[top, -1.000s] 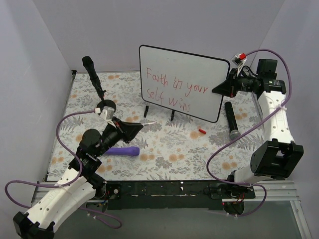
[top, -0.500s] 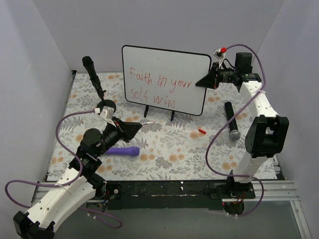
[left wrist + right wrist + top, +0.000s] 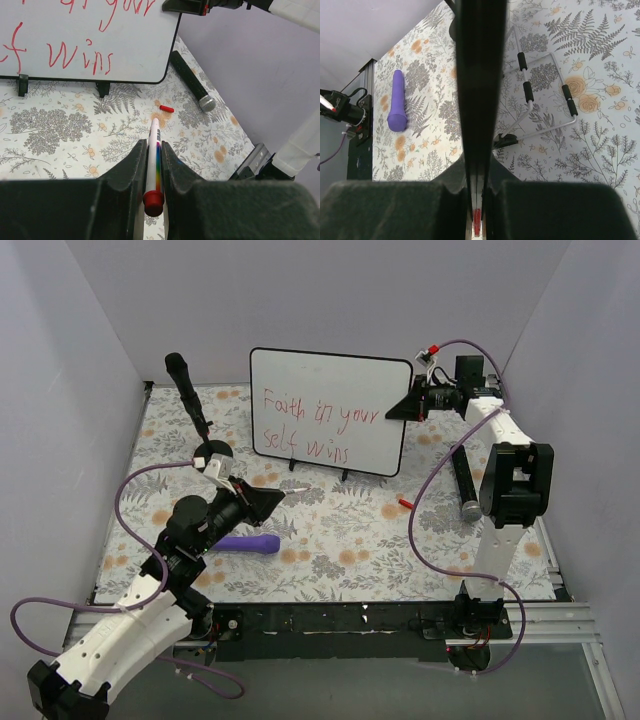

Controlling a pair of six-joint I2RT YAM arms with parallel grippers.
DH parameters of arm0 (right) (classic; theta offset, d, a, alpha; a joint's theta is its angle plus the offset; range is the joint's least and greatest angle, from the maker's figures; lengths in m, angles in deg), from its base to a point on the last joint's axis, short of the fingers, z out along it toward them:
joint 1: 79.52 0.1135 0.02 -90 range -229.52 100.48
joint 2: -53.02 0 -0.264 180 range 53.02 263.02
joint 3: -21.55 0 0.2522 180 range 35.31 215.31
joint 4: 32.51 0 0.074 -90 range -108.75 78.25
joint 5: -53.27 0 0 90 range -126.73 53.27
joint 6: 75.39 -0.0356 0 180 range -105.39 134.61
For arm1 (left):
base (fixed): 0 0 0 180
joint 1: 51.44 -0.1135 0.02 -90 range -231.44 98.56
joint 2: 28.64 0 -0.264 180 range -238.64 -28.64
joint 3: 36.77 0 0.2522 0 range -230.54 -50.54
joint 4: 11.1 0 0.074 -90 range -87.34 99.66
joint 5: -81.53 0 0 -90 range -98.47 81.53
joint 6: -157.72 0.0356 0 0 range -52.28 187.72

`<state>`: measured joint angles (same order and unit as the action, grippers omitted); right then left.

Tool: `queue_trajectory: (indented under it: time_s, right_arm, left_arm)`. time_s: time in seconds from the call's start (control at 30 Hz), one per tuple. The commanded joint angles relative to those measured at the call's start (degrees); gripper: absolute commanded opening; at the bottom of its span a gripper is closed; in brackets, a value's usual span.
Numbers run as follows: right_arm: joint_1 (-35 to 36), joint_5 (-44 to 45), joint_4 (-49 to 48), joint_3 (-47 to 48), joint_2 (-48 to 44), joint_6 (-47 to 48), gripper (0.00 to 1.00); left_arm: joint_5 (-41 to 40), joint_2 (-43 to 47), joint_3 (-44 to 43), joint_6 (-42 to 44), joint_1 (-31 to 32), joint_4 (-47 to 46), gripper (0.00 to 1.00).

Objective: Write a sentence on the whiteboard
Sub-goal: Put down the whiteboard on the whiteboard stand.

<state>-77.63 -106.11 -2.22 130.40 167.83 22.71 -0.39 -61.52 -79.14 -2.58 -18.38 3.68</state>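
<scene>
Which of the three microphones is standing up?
The all-black microphone at back left, propped in a round base; the purple microphone and the silver-headed black microphone lie flat.

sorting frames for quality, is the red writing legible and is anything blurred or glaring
Top external: the sentence is legible on the whiteboard, no glare. Left wrist: lettering crisp, left gripper near the lens soft. Right wrist: board edge a dark blurred band.

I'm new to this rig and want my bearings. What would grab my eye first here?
The whiteboard is upright at the back of the floral table, with the sentence in red handwriting across it in two lines. The right hand is clamped on the board's right edge, while the left hand, near left, pinches a marker pen.
</scene>
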Motion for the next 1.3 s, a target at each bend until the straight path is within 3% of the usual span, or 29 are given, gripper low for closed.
queue_trajectory:
  time_s: [0.0,0.3,0.57,0.8,0.93,1.03,1.07,1.1,1.27]
  right_arm:
    - [-0.31,-6.64,-0.19,4.67,0.50,7.27,0.01]
    - [-3.12,-6.11,4.56,2.56,3.32,14.04,0.01]
    - [-4.00,-8.22,2.81,12.04,7.27,7.74,0.01]
    - [-3.74,-11.38,-12.56,14.16,9.30,-7.29,0.01]
    - [-3.74,-12.96,-26.25,12.67,9.74,-19.66,0.01]
    - [-3.74,-14.55,-53.02,8.02,10.26,-41.96,0.01]
    - [-3.74,-14.90,-68.15,7.49,11.40,-48.98,0.01]
    - [-3.74,-14.99,-70.56,7.13,11.84,-53.75,0.01]
    - [-4.09,-14.03,-62.68,8.18,13.69,-48.09,0.01]
  left_arm:
    - [-0.61,-0.34,-1.55,0.87,-0.19,0.22,0.00]
    - [-0.26,-0.78,-0.67,0.52,-0.19,-0.75,0.00]
    - [-0.17,-1.66,-1.28,0.52,-0.19,-0.75,0.00]
    - [-0.78,-1.83,-1.63,0.78,-0.19,-0.23,0.00]
    - [-0.52,-2.80,-1.72,0.78,-0.19,-0.75,0.00]
    - [-0.34,-3.33,-1.81,0.78,-0.19,-0.67,0.00]
    - [-0.34,-3.41,-1.90,0.78,-0.19,-0.66,0.00]
    - [-0.43,-3.59,-1.90,0.78,-0.19,-0.75,0.00]
    - [-0.52,-4.21,-2.25,0.87,-0.19,-0.67,0.00]
